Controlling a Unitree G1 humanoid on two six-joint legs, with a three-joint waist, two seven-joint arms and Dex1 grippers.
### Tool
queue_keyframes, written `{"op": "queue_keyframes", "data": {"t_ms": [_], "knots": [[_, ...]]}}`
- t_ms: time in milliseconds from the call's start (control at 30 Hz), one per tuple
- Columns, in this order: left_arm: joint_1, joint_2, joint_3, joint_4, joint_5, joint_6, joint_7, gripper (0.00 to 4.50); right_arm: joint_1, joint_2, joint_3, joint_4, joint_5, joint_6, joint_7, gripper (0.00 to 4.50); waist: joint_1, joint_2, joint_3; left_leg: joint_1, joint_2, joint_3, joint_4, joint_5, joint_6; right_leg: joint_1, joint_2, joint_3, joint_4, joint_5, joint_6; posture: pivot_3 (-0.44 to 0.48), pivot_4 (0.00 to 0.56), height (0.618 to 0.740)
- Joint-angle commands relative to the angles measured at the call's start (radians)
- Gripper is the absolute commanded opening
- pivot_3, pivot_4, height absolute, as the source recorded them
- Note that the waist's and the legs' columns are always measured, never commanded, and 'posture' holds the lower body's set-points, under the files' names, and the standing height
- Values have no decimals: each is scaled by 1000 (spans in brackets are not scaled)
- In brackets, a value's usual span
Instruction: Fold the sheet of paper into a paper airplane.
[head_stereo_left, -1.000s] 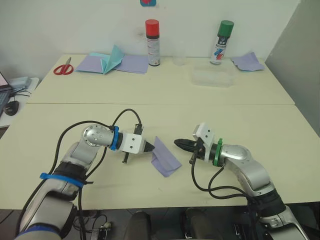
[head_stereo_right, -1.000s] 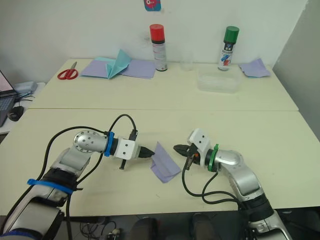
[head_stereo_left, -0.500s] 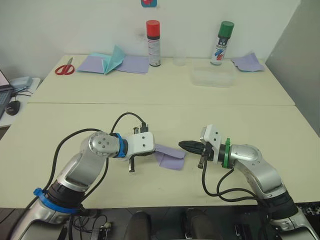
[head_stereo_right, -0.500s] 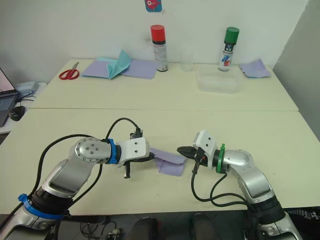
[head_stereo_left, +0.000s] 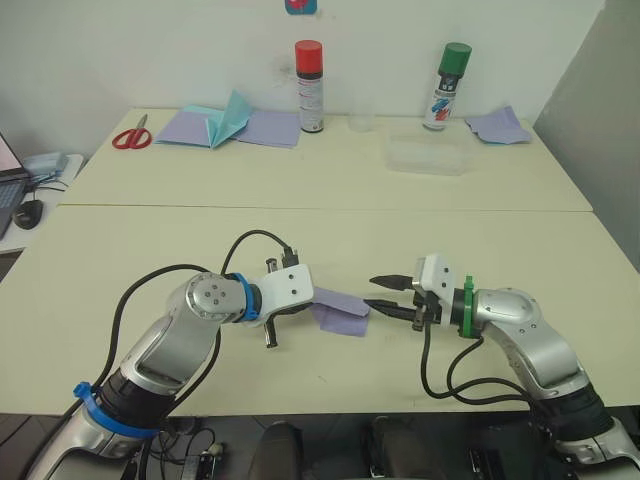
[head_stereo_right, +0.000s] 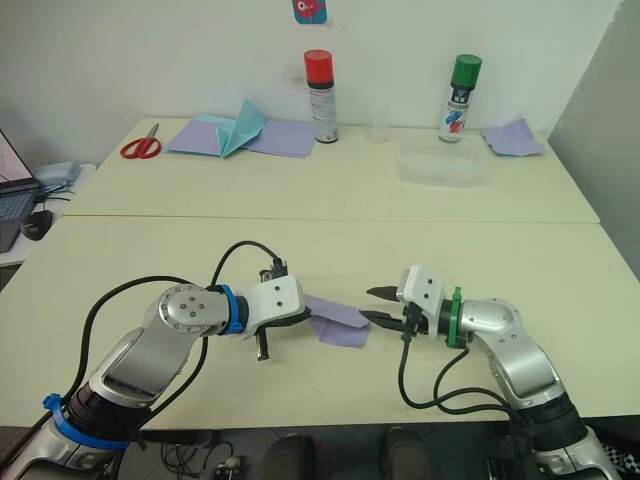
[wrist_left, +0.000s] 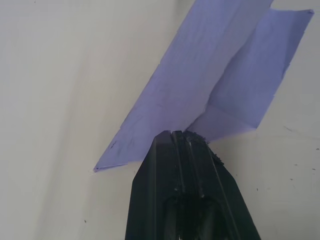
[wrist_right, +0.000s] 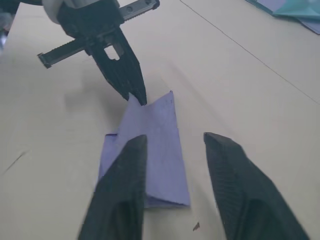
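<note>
Both arms reach low over the near table (head_stereo_left: 120, 250) toward each other: the left gripper (head_stereo_left: 300, 309) points rightward with its fingers pinched together on the near-left edge of the sheet of paper (head_stereo_left: 340, 312), while the right gripper (head_stereo_left: 385, 293) points leftward with its fingers spread apart and holding nothing, tips just beside the sheet's right end. The lavender sheet sits between them, folded into overlapping layers, one flap seemingly lifted slightly off the table where it is pinched.
</note>
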Motion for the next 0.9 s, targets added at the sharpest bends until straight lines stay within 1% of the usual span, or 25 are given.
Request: {"op": "queue_keyframes", "data": {"t_ms": [33,133,167,300,433,533,833,867,900], "knots": [[-15,5,-3,8,6,-23,12,0,17,-4,30,-47,-29,-85,24,3268,0,0,0,0,0,0,0,0,0,0,0,0,0,0,0,0,150,740],[-20,5,-5,17,6,-30,13,0,13,24,75,7,-106,-165,-14,4341,-2,0,0,0,1,0,0,0,0,0,0,0,0,0,0,0,150,740],[-23,4,-7,19,5,-31,14,0,3,40,93,30,-129,-180,-26,4456,-2,0,0,1,1,0,0,0,0,0,0,0,0,0,0,0,150,740],[-29,3,-14,26,3,-33,14,0,-65,155,138,133,-203,-224,-110,4456,-2,0,0,1,1,0,1,0,0,0,1,0,1,1,1,0,150,740],[-35,2,-16,30,1,-35,15,0,-90,190,153,187,-224,-252,-116,4456,0,0,0,1,0,1,1,0,0,0,1,0,1,1,1,0,150,740],[-36,3,-17,32,0,-38,15,0,-99,198,157,234,-239,-275,-119,3892,2,0,0,0,0,1,1,0,0,0,0,0,0,1,1,0,150,740],[-29,9,-12,31,-10,-50,5,0,-106,203,162,277,-263,-341,-112,566,1,0,0,1,1,0,1,0,0,0,0,0,1,1,1,0,150,740],[-27,10,-9,28,-16,-55,1,256,-104,205,161,277,-264,-343,-113,175,1,0,0,1,1,0,1,0,0,0,0,0,1,1,1,0,150,740],[-25,11,-4,26,-24,-60,-4,533,-101,207,159,277,-260,-340,-113,0,1,0,0,1,0,0,1,0,0,0,0,0,1,1,1,0,150,740]]}}
